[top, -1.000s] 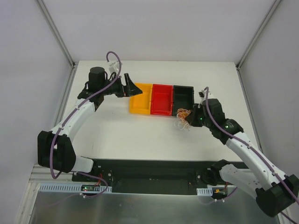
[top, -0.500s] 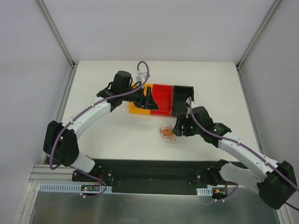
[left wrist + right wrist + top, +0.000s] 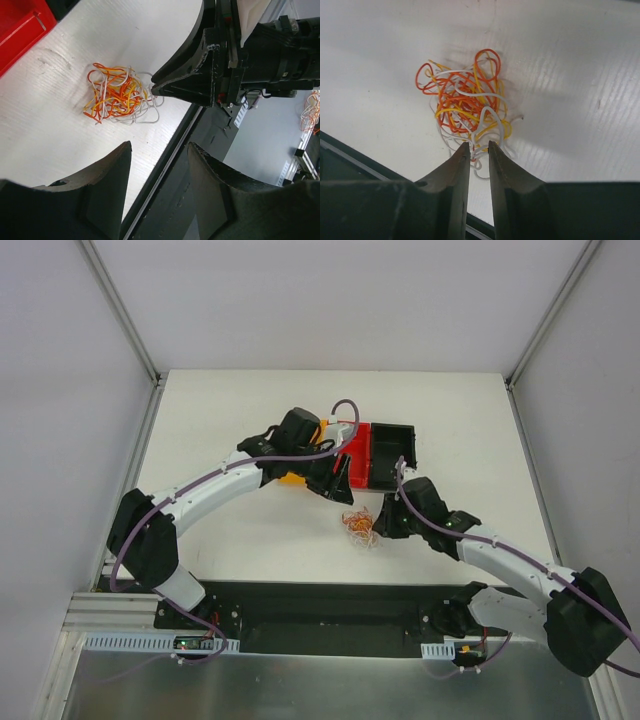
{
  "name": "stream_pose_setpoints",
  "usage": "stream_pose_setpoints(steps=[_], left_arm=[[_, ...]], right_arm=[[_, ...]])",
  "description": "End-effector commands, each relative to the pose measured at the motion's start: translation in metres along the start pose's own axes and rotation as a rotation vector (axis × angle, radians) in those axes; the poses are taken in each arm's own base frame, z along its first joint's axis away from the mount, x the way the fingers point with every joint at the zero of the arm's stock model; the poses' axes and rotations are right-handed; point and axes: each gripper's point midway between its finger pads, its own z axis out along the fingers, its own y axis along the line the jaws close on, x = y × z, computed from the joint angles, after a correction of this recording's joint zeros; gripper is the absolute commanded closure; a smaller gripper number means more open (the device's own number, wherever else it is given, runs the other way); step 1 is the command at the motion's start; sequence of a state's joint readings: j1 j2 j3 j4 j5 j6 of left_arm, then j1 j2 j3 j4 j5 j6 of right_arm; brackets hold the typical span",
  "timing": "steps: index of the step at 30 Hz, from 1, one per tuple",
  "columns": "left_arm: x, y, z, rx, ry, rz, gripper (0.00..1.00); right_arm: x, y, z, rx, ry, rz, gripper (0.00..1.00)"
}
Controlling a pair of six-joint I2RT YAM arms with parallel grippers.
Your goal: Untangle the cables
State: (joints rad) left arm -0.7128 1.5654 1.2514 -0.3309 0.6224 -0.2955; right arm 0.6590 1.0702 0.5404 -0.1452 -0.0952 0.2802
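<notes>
The cables (image 3: 358,528) are a small tangled clump of white, red and orange-yellow wires lying on the white table, in front of the bins. The clump also shows in the left wrist view (image 3: 117,100) and the right wrist view (image 3: 465,107). My right gripper (image 3: 478,145) is low at the clump's near right edge (image 3: 381,525). Its jaws are open only a narrow slit, and white strands lie at their tips. My left gripper (image 3: 160,147) hangs above and behind the clump (image 3: 336,480), open with nothing between its fingers.
Three bins stand in a row behind the clump: yellow (image 3: 290,480), mostly hidden under my left arm, red (image 3: 362,455) and black (image 3: 393,452). The dark base plate (image 3: 320,605) borders the table's near edge, close to the clump.
My right gripper brought the clump from beside the black bin toward the table's front, let it go, and has narrowed again at its edge. My left arm swung right from the yellow bin, its jaws narrowing.
</notes>
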Motion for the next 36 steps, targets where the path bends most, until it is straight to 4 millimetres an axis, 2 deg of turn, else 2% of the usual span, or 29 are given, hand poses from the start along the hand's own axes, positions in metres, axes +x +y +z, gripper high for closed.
stream_pose_setpoints(steps=[1,3,9,13,19,21,22,23,26,30,32,34,36], left_arm=[[-0.013,-0.005,-0.007,-0.001,-0.027,0.049,0.52],[-0.013,-0.005,-0.006,0.005,-0.022,0.045,0.53],[-0.010,-0.008,-0.002,0.023,-0.006,0.046,0.51],[-0.005,-0.009,0.004,0.023,0.013,0.052,0.48],[0.002,-0.011,0.012,0.011,0.036,0.071,0.39],[0.004,-0.010,0.014,-0.003,0.041,0.091,0.31],[0.005,-0.009,0.016,-0.018,0.040,0.083,0.29],[0.004,-0.006,0.017,-0.037,0.036,0.056,0.27],[0.008,-0.007,0.025,-0.066,0.046,-0.010,0.24],[0.022,0.006,0.031,-0.160,0.018,-0.129,0.15],[0.025,0.012,0.033,-0.184,-0.042,-0.183,0.08],[0.023,0.016,0.036,-0.209,-0.118,-0.207,0.05],[0.024,0.012,0.038,-0.203,-0.177,-0.195,0.05]], right_arm=[[-0.013,-0.017,0.000,0.090,-0.097,0.030,0.76],[-0.013,-0.022,0.001,0.118,-0.103,0.053,0.76],[-0.014,-0.023,0.004,0.128,-0.104,0.052,0.74],[-0.014,-0.033,0.004,0.173,-0.101,0.031,0.73],[-0.002,-0.012,0.020,0.042,-0.040,0.034,0.73],[-0.002,-0.010,0.022,0.033,-0.036,0.023,0.85],[-0.004,-0.009,0.021,0.029,-0.038,0.019,0.95],[-0.006,-0.007,0.019,0.024,-0.043,0.014,1.00],[-0.019,0.003,0.004,-0.017,-0.094,-0.008,0.99],[-0.027,0.021,-0.017,-0.111,-0.147,-0.025,0.99],[-0.028,0.029,-0.026,-0.156,-0.168,-0.032,0.99],[-0.032,0.035,-0.034,-0.190,-0.192,-0.031,0.99],[-0.038,0.044,-0.045,-0.225,-0.221,-0.032,0.99]])
